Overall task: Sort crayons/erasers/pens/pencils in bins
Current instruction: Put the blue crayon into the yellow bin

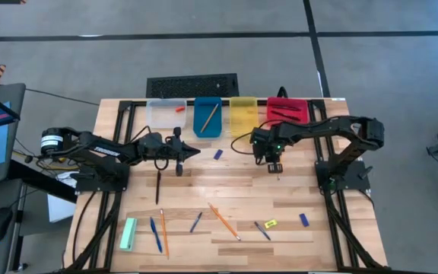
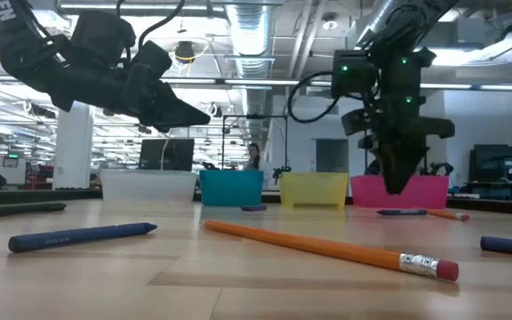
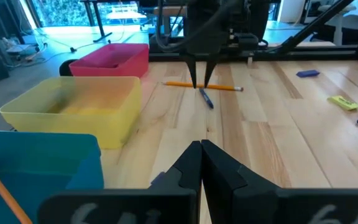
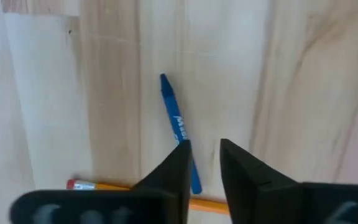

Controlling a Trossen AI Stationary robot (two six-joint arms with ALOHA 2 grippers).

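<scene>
On the counter [image 1: 295,194], the four bins [image 1: 207,116] stood in a row along the far edge, and your left arm [image 1: 112,148] waited above the boards in front of the clear one, its jaws pressed together and empty. Your right arm [image 1: 333,129] reached out in front of the red bin [image 1: 287,109], its jaws pointing down, slightly apart and holding nothing. Just under them lay a pencil [image 4: 98,185] and, meeting it near its middle, a blue crayon [image 4: 178,121]. The crayon looked light, stiff and smooth, so it would probably roll or skid if nudged. I judged it best taken at mid-length, with the jaws set across it and clear of the pencil. From above, the arm hid both sticks almost completely. In the right wrist view, the crayon's near end showed between the jaws, right at the pencil, but you could not tell whether they touched.
</scene>
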